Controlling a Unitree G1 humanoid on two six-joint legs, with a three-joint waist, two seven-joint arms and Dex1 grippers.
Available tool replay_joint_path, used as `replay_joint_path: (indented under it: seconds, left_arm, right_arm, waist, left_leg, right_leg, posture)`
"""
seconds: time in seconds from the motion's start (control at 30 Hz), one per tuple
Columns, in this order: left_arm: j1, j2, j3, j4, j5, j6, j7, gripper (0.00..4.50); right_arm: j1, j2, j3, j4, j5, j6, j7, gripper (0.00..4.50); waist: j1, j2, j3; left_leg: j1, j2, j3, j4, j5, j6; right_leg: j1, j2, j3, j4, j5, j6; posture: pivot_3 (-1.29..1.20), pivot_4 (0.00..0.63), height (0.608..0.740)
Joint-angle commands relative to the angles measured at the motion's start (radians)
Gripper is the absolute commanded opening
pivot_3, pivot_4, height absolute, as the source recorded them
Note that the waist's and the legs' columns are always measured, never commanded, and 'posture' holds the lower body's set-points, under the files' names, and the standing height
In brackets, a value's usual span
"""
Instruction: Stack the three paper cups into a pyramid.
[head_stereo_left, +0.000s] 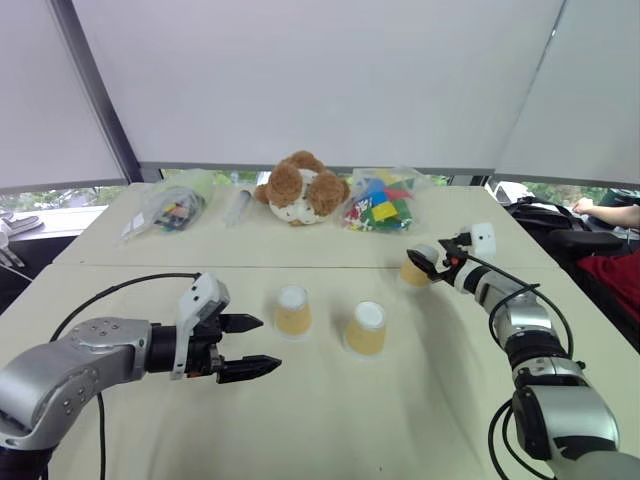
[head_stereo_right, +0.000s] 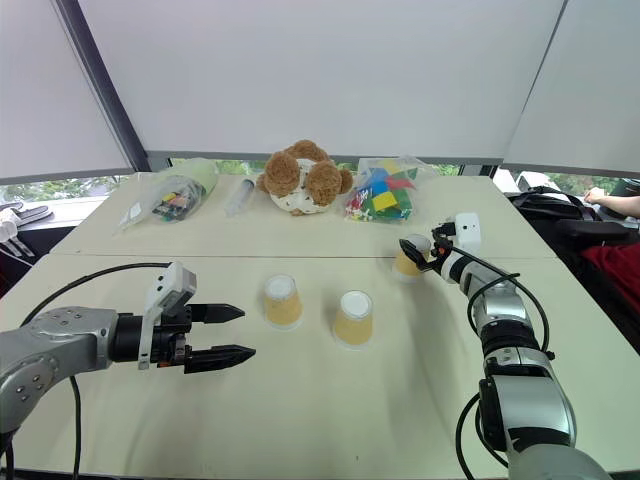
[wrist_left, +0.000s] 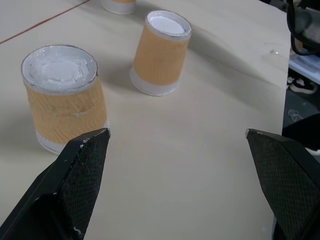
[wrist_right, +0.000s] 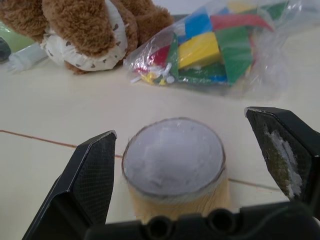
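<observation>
Three yellow-orange paper cups stand upside down on the pale table (head_stereo_left: 330, 420). One cup (head_stereo_left: 292, 310) and a second cup (head_stereo_left: 366, 328) sit side by side near the middle. The third cup (head_stereo_left: 413, 272) stands farther back on the right. My right gripper (head_stereo_left: 427, 262) is open, with one finger on each side of that third cup (wrist_right: 173, 165) and a gap between each finger and its wall. Left of the middle pair, my left gripper (head_stereo_left: 268, 344) is open and empty, pointing at the nearest cup (wrist_left: 65, 95), with the second cup (wrist_left: 160, 52) beyond.
A brown-and-white plush toy (head_stereo_left: 300, 188) sits at the back of the table. Beside it lie a clear bag of coloured blocks (head_stereo_left: 380, 205) and another bag of small items (head_stereo_left: 175, 205). A person's arm (head_stereo_left: 610, 212) rests past the right edge.
</observation>
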Motion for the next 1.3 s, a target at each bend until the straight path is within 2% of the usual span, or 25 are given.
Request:
replay_joint_path:
  seconds: [0.03, 0.1, 0.13, 0.2, 0.27, 0.3, 0.5, 0.63, 0.83, 1.0, 1.3]
  left_arm:
    - [0.000, 0.012, 0.025, -0.025, 0.002, -0.021, -0.001, 4.50]
    - [-0.001, 0.013, 0.024, -0.025, 0.003, -0.022, -0.002, 4.50]
    - [-0.001, 0.013, 0.024, -0.024, 0.003, -0.022, -0.003, 4.50]
    - [-0.001, 0.014, 0.025, -0.023, 0.004, -0.023, -0.004, 4.50]
    - [-0.002, 0.015, 0.024, -0.023, 0.006, -0.023, -0.005, 4.50]
    - [-0.003, 0.015, 0.025, -0.023, 0.006, -0.023, -0.005, 4.50]
    - [-0.009, 0.015, 0.021, -0.017, 0.013, -0.026, -0.008, 4.50]
    - [-0.014, 0.017, 0.020, -0.017, 0.006, -0.022, -0.019, 4.50]
    - [-0.039, 0.009, -0.014, 0.006, 0.017, -0.028, -0.046, 4.50]
    - [-0.064, 0.011, -0.051, 0.036, 0.038, -0.044, -0.078, 4.50]
    - [-0.069, 0.023, -0.053, 0.041, 0.052, -0.045, -0.099, 4.50]
  right_arm:
    - [-0.028, 0.004, -0.033, 0.005, 0.017, -0.002, -0.010, 4.49]
    - [-0.033, 0.007, -0.041, 0.016, 0.019, -0.002, -0.015, 4.49]
    - [-0.037, 0.009, -0.045, 0.021, 0.021, 0.000, -0.017, 4.25]
    - [-0.043, 0.010, -0.049, 0.032, 0.020, -0.001, -0.018, 3.68]
    - [-0.045, 0.012, -0.054, 0.037, 0.020, -0.007, -0.015, 2.71]
    - [-0.048, 0.012, -0.056, 0.036, 0.021, -0.006, -0.013, 2.43]
    - [-0.047, 0.007, -0.070, -0.012, 0.035, 0.008, 0.016, 2.43]
    - [0.149, -0.068, -0.023, -0.473, 0.080, 0.132, 0.154, 2.43]
    - [0.454, -0.144, -0.023, -0.940, 0.170, 0.344, 0.201, 2.43]
    - [0.594, -0.126, -0.031, -1.054, 0.189, 0.376, 0.174, 2.43]
    - [0.665, -0.103, -0.023, -1.090, 0.198, 0.393, 0.154, 2.43]
  waist:
    - [0.000, 0.000, 0.000]
    - [0.000, 0.000, 0.000]
    - [0.000, 0.000, 0.000]
    - [0.000, 0.000, 0.000]
    - [0.000, 0.000, 0.000]
    - [0.000, 0.000, 0.000]
    - [0.000, 0.000, 0.000]
    - [0.010, 0.002, 0.001]
    - [0.024, 0.001, 0.001]
    - [0.026, 0.001, 0.001]
    - [0.026, 0.001, 0.001]
  left_leg:
    - [0.000, 0.000, 0.000, 0.000, 0.000, 0.000]
    - [0.000, 0.000, 0.000, 0.000, 0.000, 0.000]
    - [0.000, 0.000, 0.000, 0.000, 0.000, 0.000]
    - [0.000, 0.000, 0.000, 0.000, 0.000, 0.000]
    - [0.000, 0.000, 0.000, 0.000, 0.000, 0.000]
    - [0.000, 0.000, 0.000, 0.000, 0.000, 0.000]
    - [0.000, 0.000, 0.000, 0.000, 0.000, 0.000]
    - [-0.001, 0.000, -0.001, 0.000, 0.000, 0.000]
    - [0.001, 0.000, -0.001, 0.000, 0.000, 0.000]
    - [0.001, 0.000, -0.001, 0.001, -0.002, 0.004]
    - [0.001, 0.000, -0.001, 0.001, -0.003, 0.005]
  right_leg:
    - [0.000, 0.000, 0.000, 0.000, 0.000, 0.000]
    - [0.000, 0.000, 0.000, 0.000, 0.000, 0.000]
    - [0.000, 0.000, 0.000, 0.000, 0.000, 0.000]
    - [0.000, 0.000, 0.000, 0.000, 0.000, 0.000]
    - [0.000, 0.000, 0.000, 0.000, 0.000, 0.000]
    - [0.000, 0.000, 0.000, 0.000, 0.000, 0.000]
    - [0.000, 0.000, 0.000, 0.000, 0.000, 0.000]
    - [0.000, 0.000, 0.000, 0.000, 0.000, 0.001]
    - [0.001, 0.000, -0.001, 0.001, -0.001, 0.001]
    - [0.001, 0.000, 0.000, 0.001, -0.001, 0.001]
    - [0.001, 0.000, 0.000, 0.001, -0.001, 0.001]
  posture:
    - [0.00, 0.150, 0.740]
    - [0.00, 0.150, 0.740]
    - [0.00, 0.150, 0.740]
    - [0.00, 0.150, 0.740]
    - [0.00, 0.150, 0.740]
    - [0.00, 0.150, 0.740]
    - [0.00, 0.150, 0.740]
    - [0.00, 0.150, 0.740]
    - [0.00, 0.150, 0.740]
    - [0.00, 0.150, 0.740]
    - [0.00, 0.150, 0.740]
